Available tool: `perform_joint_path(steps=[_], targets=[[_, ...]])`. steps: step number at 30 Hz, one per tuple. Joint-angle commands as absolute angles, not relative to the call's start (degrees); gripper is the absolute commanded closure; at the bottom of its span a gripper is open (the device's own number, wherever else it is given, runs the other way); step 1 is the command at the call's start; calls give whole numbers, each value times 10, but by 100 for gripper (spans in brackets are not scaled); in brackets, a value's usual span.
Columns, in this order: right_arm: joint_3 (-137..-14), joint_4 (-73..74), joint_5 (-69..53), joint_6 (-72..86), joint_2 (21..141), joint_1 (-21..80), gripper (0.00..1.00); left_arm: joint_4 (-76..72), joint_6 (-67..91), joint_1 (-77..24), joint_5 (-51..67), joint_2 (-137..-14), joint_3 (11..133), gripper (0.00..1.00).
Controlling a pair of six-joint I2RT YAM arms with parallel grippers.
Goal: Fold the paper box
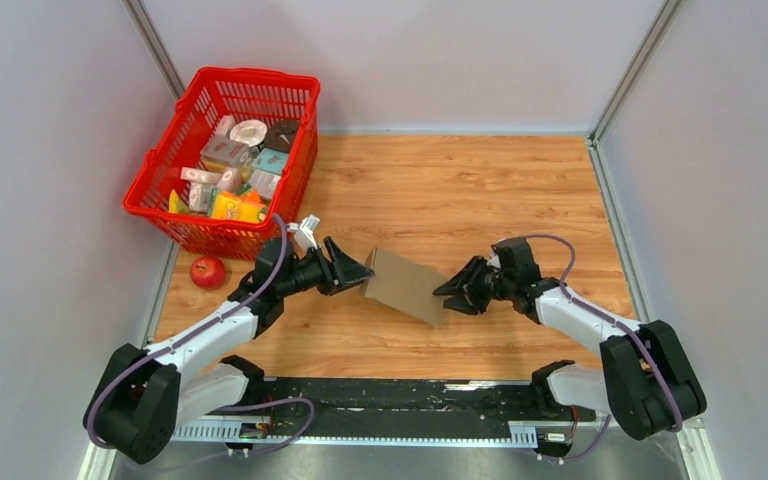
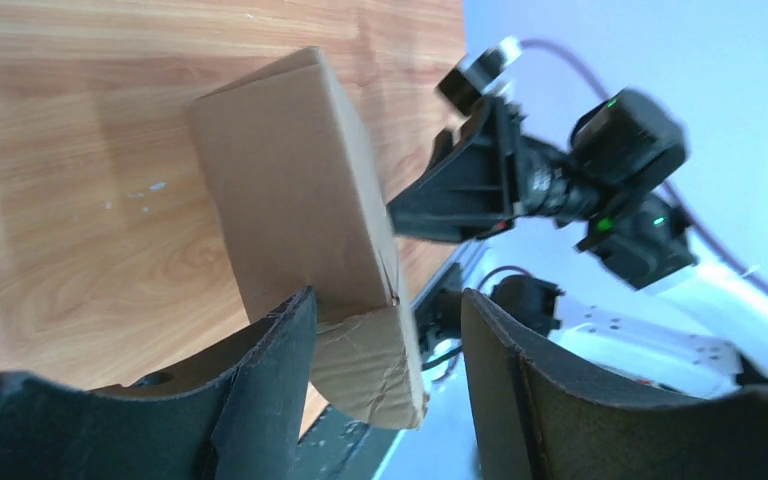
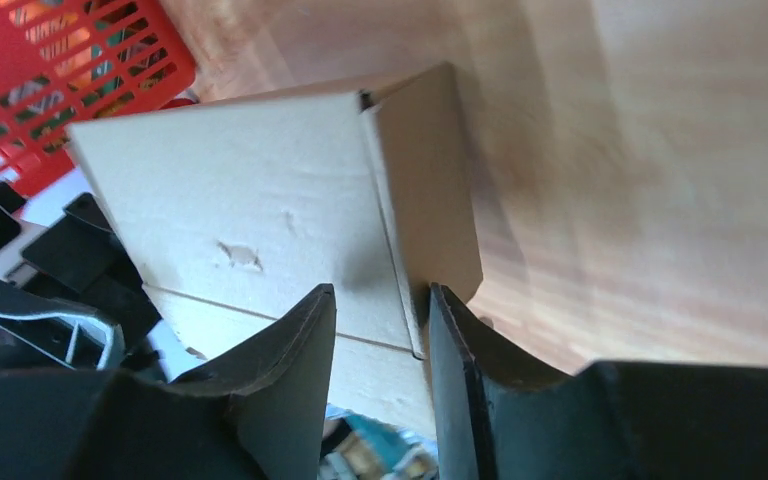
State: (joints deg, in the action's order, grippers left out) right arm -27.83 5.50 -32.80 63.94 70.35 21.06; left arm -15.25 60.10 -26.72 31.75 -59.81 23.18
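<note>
**Operator:** State of the left gripper?

**Technician:** The left gripper (image 2: 385, 300) is standing open. One flap of the box (image 1: 405, 285) is lying between its fingers. The flap is touching one finger and showing a gap to the other.

**Operator:** The right gripper?

**Technician:** The right gripper (image 3: 382, 290) is meeting the opposite end of the box. Its fingers are sitting close together with cardboard between them. Whether they are clamping it cannot be told.

**Operator:** Box position?

**Technician:** One box, plain brown, is sitting tilted between the two grippers, over the near middle of the table (image 1: 480, 190).

**Operator:** Other items, counted?

**Technician:** One red basket (image 1: 250, 75) is standing at the far left, holding several small packages (image 1: 230, 185). Their exact number cannot be told. One red apple (image 1: 207, 271) is lying just beside the basket, on its near side.

**Operator:** Readable writing?

**Technician:** The print on the packages is showing too small to read.
</note>
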Motion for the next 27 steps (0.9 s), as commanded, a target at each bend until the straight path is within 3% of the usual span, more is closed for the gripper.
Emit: perform_joint_path(steps=[1,5,10,18,23,27], targets=[[-253,-33,-409,872,652,221,59,-335,738,-286,344,-633,185,37],[-253,-5,-386,959,631,213,59,-374,788,-289,304,-633,166,39],[-319,79,-345,893,662,191,59,-260,724,-291,276,-635,208,38],[-264,-73,-363,1050,690,183,59,-401,806,-308,268,-685,187,39],[-302,-63,-361,1076,672,178,57,-396,833,-312,239,-644,188,39],[-355,-2,-364,1027,676,164,56,-296,796,-312,229,-595,214,36]])
